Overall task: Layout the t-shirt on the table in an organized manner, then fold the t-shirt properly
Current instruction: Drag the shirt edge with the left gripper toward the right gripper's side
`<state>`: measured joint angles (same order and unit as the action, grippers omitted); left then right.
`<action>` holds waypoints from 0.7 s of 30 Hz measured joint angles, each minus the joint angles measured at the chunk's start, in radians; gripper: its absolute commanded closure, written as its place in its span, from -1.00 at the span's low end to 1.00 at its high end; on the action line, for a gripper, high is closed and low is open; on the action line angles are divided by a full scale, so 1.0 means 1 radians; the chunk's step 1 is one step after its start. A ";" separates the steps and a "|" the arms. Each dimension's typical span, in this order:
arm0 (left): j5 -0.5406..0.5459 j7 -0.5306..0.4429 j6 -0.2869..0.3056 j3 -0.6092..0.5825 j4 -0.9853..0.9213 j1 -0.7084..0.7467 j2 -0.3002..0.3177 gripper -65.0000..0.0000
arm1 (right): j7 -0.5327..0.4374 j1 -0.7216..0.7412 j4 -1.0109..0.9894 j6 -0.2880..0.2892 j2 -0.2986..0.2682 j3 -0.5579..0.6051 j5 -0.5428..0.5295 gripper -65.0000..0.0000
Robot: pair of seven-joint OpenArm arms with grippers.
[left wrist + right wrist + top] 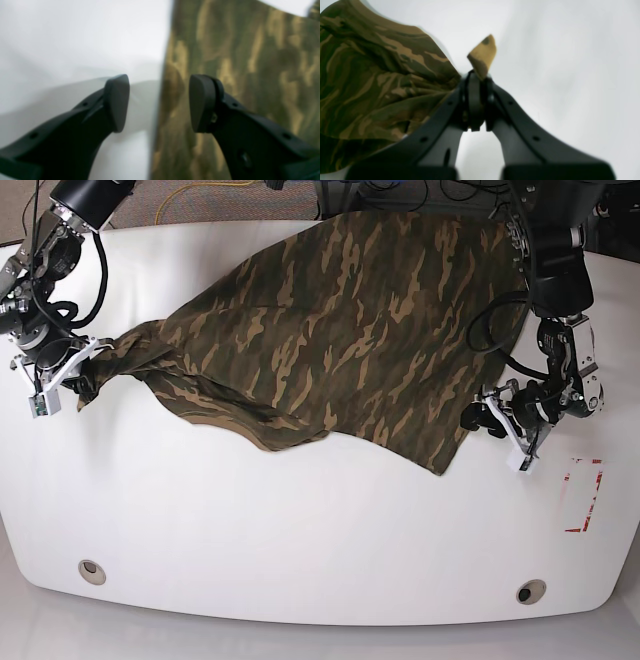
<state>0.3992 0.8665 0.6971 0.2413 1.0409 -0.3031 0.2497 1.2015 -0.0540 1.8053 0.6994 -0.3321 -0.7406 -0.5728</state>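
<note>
On the table [300,560], nearest, the left claw [478,420] gapes empty beside the t-shirt [360,330] hem. The right claw [85,370] pinches a corner. The cloth lies rumpled toward the far edge; spreading unfinished, folding not begun.

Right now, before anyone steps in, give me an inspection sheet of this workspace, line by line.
Surface: white table, glossy, two round grommet holes near the front edge.
Job's things: camouflage t-shirt spread unevenly across the far half, one side bunched and pulled out, not flat.
Clutter: red-and-white tape mark on the table; nothing else seen.
Grippers: right pincer shut on a pinch of the t-shirt; left pincer open, straddling the shirt's edge, gripping nothing.
Cables: black cables looped along both arms; a yellow cable beyond the far edge.
Surroundings: floor past the table, details unclear.
</note>
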 measured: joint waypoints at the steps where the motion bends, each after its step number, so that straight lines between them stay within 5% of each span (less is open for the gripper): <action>1: 0.008 0.003 0.000 0.000 0.000 0.000 0.000 -0.10 | 0.000 0.000 0.000 0.000 0.000 0.000 0.000 1.00; 14: 0.041 0.000 0.000 -0.060 -0.004 0.000 0.005 -0.11 | 0.000 0.000 0.000 0.000 0.000 0.000 0.000 1.00; 21: 0.044 -0.004 0.000 -0.077 -0.004 -0.006 -0.056 -0.11 | 0.000 0.001 0.000 0.000 0.000 0.000 0.000 1.00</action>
<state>0.4431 0.8623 0.6971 0.1638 1.0367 -0.3092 0.1940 1.2018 -0.0528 1.8053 0.6994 -0.3321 -0.7406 -0.5724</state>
